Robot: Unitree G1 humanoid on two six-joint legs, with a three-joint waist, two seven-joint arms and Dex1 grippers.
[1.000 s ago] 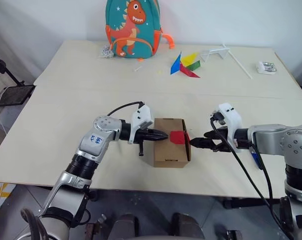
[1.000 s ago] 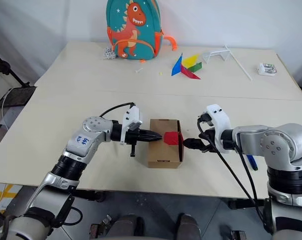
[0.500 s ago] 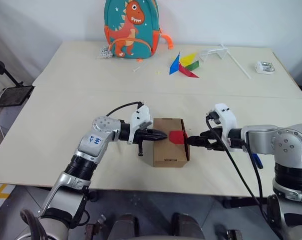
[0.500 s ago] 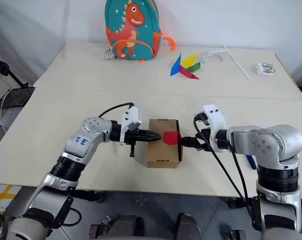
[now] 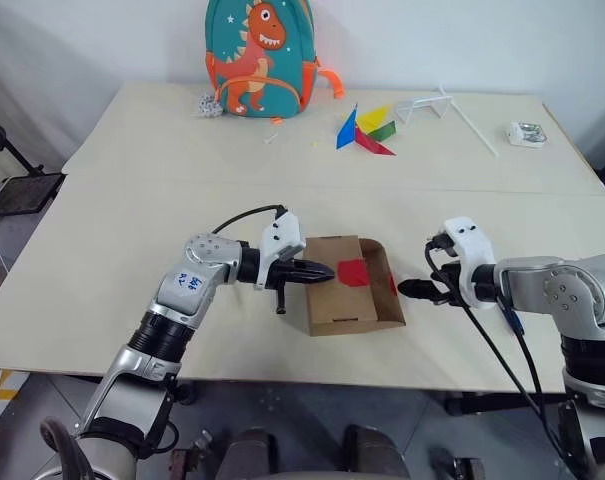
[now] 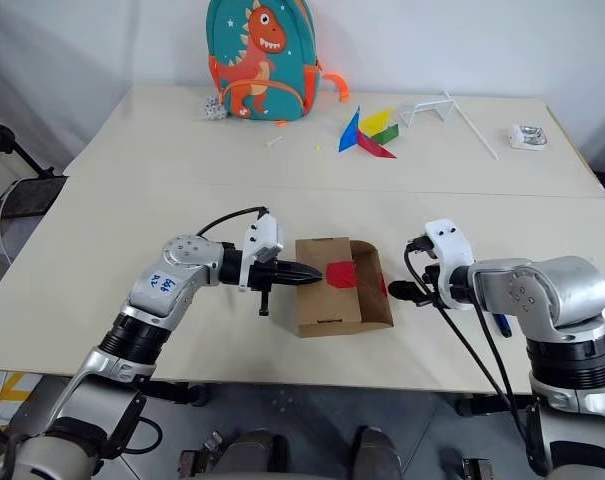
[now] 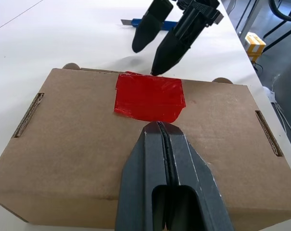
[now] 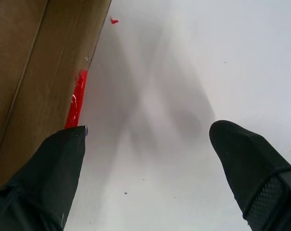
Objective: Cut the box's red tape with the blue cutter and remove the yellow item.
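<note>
two arms are sitting over the pale table point(image 5: 102, 230) i'm working from afar. the box point(image 5: 334, 300) is lying near the front edge between my grippers, its flap hanging out toward the right side. my left gripper point(image 5: 324, 271) is pressing its tip on the carton's top, fingers squeezed together and gripping nothing, right at the edge of the red tape point(image 7: 149, 97). my right gripper point(image 5: 406, 289) is hovering just beside the flap with its fingers point(image 8: 251, 166) spread wide and empty. the blue cutter point(image 7: 160, 24) is lying on the table behind that gripper. i'm not seeing inside the box.
</note>
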